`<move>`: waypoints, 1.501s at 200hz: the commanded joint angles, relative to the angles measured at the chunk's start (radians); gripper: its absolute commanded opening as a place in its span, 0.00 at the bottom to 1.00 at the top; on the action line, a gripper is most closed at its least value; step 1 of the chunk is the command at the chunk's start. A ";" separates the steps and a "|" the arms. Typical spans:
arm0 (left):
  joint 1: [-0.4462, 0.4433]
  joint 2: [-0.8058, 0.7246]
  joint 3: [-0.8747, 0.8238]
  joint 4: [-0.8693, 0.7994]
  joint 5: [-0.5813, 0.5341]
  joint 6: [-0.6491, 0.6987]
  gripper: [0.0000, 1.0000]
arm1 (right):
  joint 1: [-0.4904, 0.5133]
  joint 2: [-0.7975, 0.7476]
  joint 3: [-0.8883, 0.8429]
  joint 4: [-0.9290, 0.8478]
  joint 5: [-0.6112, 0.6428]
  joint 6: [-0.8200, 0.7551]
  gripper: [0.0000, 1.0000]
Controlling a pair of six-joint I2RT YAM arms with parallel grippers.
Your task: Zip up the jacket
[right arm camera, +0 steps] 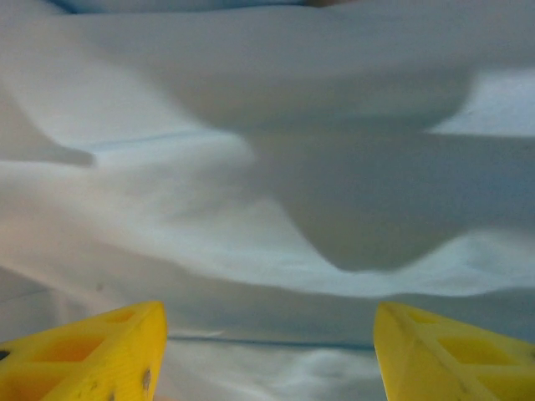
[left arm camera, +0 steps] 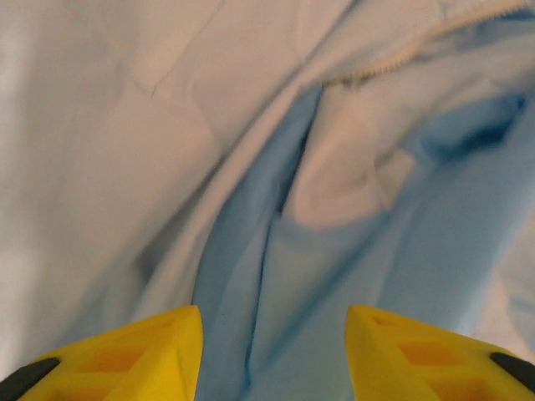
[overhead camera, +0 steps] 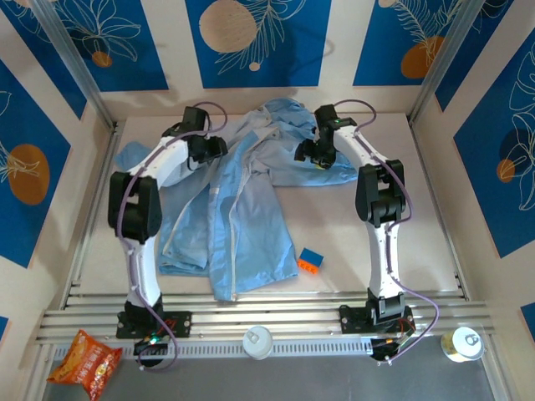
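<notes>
Left end effector (left arm camera: 274,355) partly open, empty, over jacket (overhead camera: 242,209); right end effector (right arm camera: 267,355) wider, empty. Risk: pinching loose fabric, not zipper (left arm camera: 401,57), bunching front.

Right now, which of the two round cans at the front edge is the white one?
The white can sits between the two arm bases; the other can, at the far right, is yellowish-green.

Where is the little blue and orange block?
In the top view, the block lies on the table, just right of the lower hem of the jacket, between it and the right arm.
</notes>
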 commanded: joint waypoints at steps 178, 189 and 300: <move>0.377 -0.121 -0.210 0.109 0.120 -0.063 0.50 | -0.180 0.267 0.617 -0.229 -0.056 -0.047 0.59; 0.373 -0.169 -0.209 0.090 0.118 -0.032 0.51 | -0.154 0.218 0.595 -0.232 -0.036 -0.062 0.61; 0.187 -0.708 -0.756 -0.113 0.062 0.039 0.54 | 0.320 -0.258 -0.152 -0.017 -0.017 -0.072 0.65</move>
